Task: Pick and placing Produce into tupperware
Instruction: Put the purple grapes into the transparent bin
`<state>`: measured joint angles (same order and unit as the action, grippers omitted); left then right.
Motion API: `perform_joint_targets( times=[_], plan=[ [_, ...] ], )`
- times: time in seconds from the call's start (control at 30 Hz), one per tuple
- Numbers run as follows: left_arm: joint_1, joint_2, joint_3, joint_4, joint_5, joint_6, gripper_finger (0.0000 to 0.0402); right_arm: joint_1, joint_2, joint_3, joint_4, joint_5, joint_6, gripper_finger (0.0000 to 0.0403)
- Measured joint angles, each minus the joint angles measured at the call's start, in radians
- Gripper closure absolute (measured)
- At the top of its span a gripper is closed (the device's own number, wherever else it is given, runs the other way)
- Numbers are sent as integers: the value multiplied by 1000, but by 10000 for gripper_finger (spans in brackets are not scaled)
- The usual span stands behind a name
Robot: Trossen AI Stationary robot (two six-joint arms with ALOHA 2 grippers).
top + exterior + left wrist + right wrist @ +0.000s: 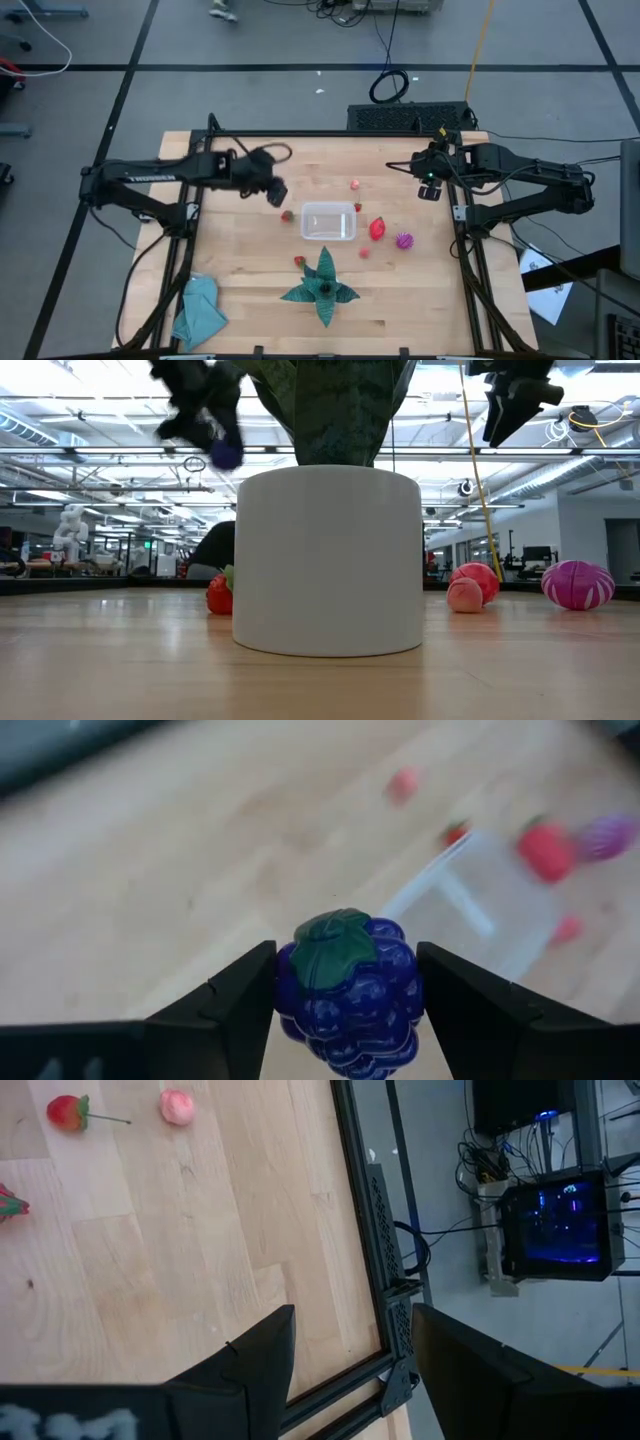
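My left gripper (pixel 277 192) is above the table, left of the clear tupperware (pixel 328 221), and is shut on a purple toy grape bunch with a green leaf cap (pixel 350 990); it also shows in the low view (pixel 225 455). A red strawberry (pixel 288 215) lies by the container's left side. A pink fruit (pixel 356 183), a red fruit (pixel 377 228), a spiky magenta ball (pixel 404 241) and two more small fruits lie around it. My right gripper (pixel 430 185) is open and empty, high at the table's far right (pixel 350 1350). My left gripper pinches the grape bunch between its two fingers, one on each side of it (pixel 285 995). The bunch's leaf cap (pixel 335 945) faces out past the fingertips. The bunch is lifted well clear of the table.
A dark-green star-shaped leafy thing (pixel 322 285) in a white pot (pixel 330 560) stands near the front edge, in front of the container. A teal cloth (pixel 200 310) lies at the front left corner. The black frame rails (pixel 385 1230) run along the table's edges.
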<state>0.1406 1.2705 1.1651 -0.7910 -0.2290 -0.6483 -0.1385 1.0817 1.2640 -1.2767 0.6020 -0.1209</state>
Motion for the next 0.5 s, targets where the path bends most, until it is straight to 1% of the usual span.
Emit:
perform_joint_targets(
  times=[0.17,0.3,0.4,0.5],
  plan=[
    [5,56,198,1,0,181,174,0,0,0,12,0,-4,211],
    [-7,145,332,-7,6,302,174,0,0,0,31,0,-23,211],
    [-11,237,425,-50,28,356,174,0,0,0,40,0,-24,211],
    [-18,326,494,-101,54,367,174,0,0,0,39,0,-23,211]
  ],
)
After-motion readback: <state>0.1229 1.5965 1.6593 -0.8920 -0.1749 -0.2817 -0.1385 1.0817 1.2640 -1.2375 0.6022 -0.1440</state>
